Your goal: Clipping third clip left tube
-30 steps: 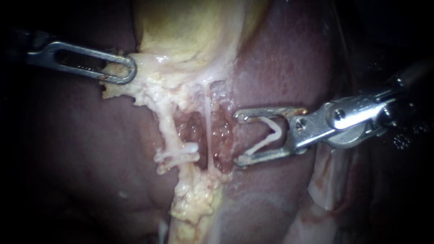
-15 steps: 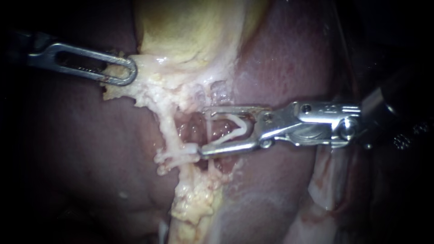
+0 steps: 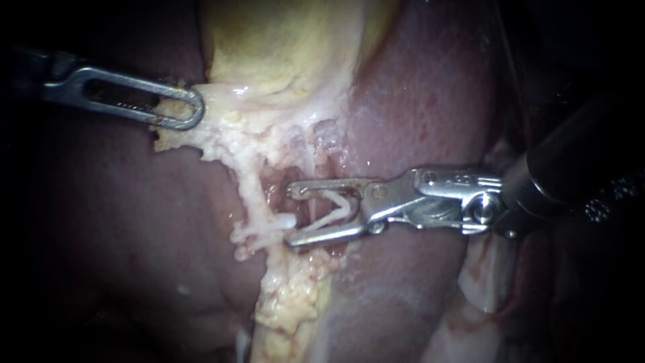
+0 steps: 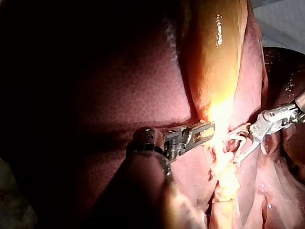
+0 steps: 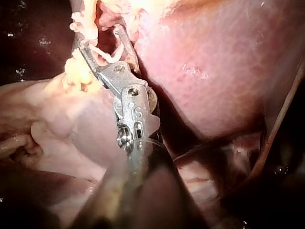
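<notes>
Jaws of the left instrument (image 3: 192,109) are pressed together on the pale tissue (image 3: 225,111) at the base of the gallbladder (image 3: 282,47), pinching its edge. The shaft enters from the left of the endoscope view and lies across the liver (image 3: 416,101). The left wrist view confirms the grip: the left instrument (image 4: 205,129) bites the brightly lit tissue where the gallbladder (image 4: 219,62) narrows, with the liver (image 4: 119,86) alongside. Entering from the right, the right instrument (image 3: 290,215) has its jaws spread wide. They carry an open clip (image 3: 339,205), a white V with one leg resting against each jaw. A thin tube (image 3: 308,158) runs down between the spread jaws, near their tips. Just beyond those tips lies the left tube (image 3: 250,191), the thicker pale strand, which runs from the pale tissue to the fatty tissue (image 3: 289,296). A closed clip (image 3: 277,221) sits across the left tube. The tip of the lower jaw lies just beside the end of this closed clip, possibly touching it; the area is too crowded to settle contact. Both jaw tips stop just short of the left tube itself. In the right wrist view the right instrument (image 5: 97,38) shows the same spread jaws with the open clip (image 5: 107,56) seated between them and the liver (image 5: 214,71) beside the shaft. The left wrist view shows the right instrument (image 4: 237,145) facing the left instrument across the pale strands.
</notes>
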### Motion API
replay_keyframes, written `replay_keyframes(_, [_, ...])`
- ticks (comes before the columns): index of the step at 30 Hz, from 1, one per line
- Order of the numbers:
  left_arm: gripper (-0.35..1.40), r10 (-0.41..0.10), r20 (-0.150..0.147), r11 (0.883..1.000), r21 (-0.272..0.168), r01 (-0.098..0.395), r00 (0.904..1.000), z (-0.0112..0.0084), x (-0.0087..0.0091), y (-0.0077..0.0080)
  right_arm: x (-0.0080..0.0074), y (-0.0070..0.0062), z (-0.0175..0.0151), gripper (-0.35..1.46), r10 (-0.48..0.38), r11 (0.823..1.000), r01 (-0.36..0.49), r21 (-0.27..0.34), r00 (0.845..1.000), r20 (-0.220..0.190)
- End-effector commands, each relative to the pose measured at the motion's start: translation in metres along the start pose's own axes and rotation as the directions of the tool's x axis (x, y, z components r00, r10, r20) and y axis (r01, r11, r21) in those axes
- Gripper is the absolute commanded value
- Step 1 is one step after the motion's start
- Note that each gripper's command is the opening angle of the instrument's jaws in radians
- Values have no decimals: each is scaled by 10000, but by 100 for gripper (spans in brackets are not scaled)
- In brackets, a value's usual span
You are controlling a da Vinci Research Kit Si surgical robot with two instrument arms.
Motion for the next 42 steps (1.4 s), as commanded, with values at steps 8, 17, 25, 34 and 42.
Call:
replay_keyframes(8, [-35, 6, -30, 10000, 29, -6, 10000, 1, -1, 0, 0, 10, 5, 47, 242, 9985, -215, 511, 9983, -522])
replay_keyframes(17, [-35, 13, -9, 10000, 12, -13, 10000, 2, -2, -2, 11, 17, 40, 46, 564, 9885, -385, 1465, 9911, -1204])
replay_keyframes(25, [-35, 16, -5, 10000, 9, -16, 10000, 2, -2, -2, 20, 15, 64, 45, 768, 9766, -432, 2109, 9851, -1537])
replay_keyframes(34, [-35, 18, -9, 10000, 13, -18, 10000, 2, -2, -2, 29, 17, 87, 45, 1108, 9750, -679, 2114, 9739, -1983])
replay_keyframes(42, [-35, 21, -11, 10000, 16, -21, 10000, 2, -3, -3, 44, 14, 84, 45, 1256, 9767, -845, 1974, 9705, -2057])
